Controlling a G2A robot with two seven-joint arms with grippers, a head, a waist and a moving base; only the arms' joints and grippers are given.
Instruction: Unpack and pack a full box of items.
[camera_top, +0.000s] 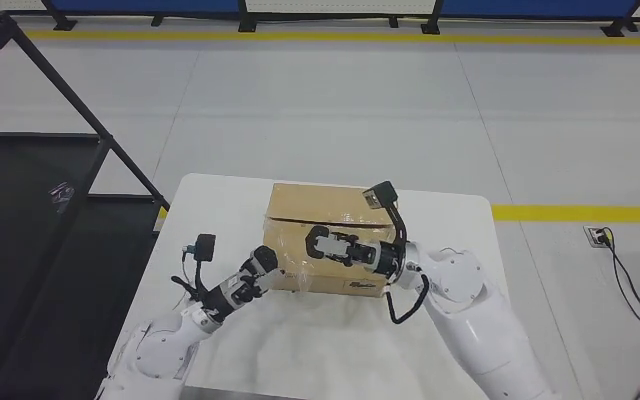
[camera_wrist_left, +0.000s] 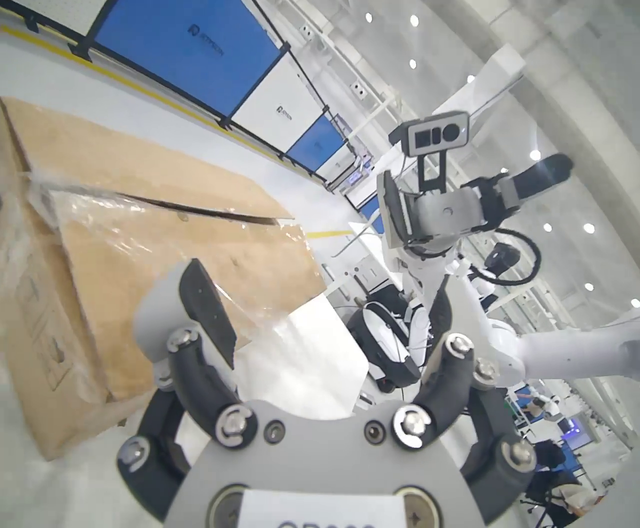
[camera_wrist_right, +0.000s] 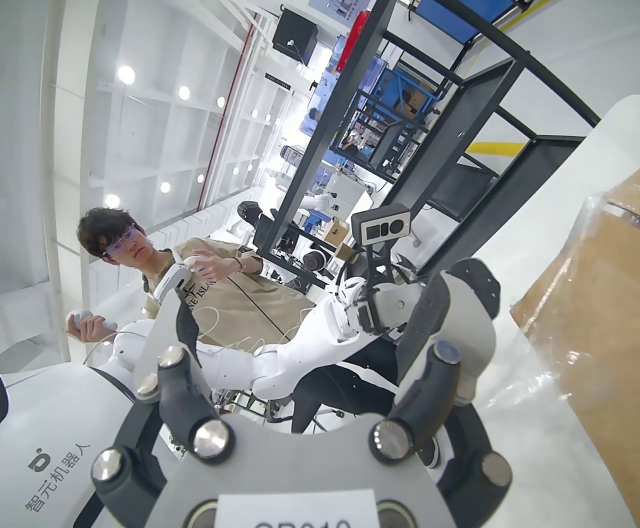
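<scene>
Beside the taped box (camera_top: 312, 206) on the table (camera_top: 330, 340), left gripper (camera_top: 265, 260) and right gripper (camera_top: 318, 243) gape empty.

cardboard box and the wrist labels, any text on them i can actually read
Cardboard box, front face: dark print, too small to read.
Box side, left wrist view: faint marks, blurred, unreadable.
Left wrist label: cut off at the picture's edge, unreadable.
Right wrist label: cut off likewise.
</scene>
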